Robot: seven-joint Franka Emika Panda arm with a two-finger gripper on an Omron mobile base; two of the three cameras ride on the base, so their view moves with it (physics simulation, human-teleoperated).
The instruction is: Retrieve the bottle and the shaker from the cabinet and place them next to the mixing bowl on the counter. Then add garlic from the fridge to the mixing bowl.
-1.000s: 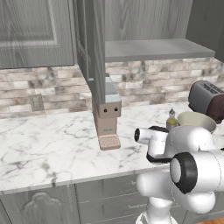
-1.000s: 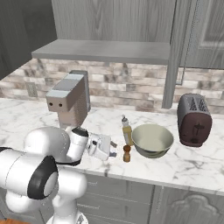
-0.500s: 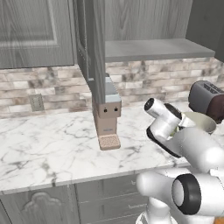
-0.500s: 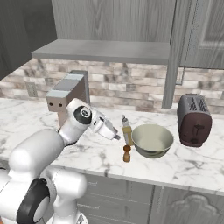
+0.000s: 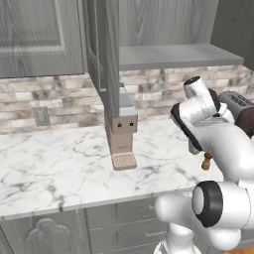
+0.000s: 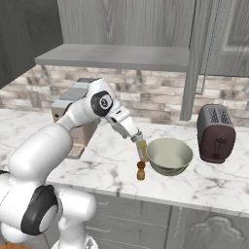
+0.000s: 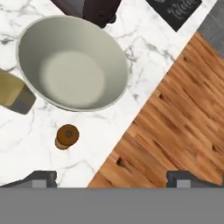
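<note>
The white marbled worktop carries the mixing bowl, with the bottle just beside its rim and the shaker standing near both. A dark toaster sits beyond the bowl, and what seems a coffee machine stands well apart.

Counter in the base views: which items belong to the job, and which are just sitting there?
Job items:
- mixing bowl
- bottle, left of the bowl in the right base view
- shaker, in front of the bottle

Just sitting there:
- cabinet, door open
- toaster, right of the bowl
- coffee machine
- wall outlet
</note>
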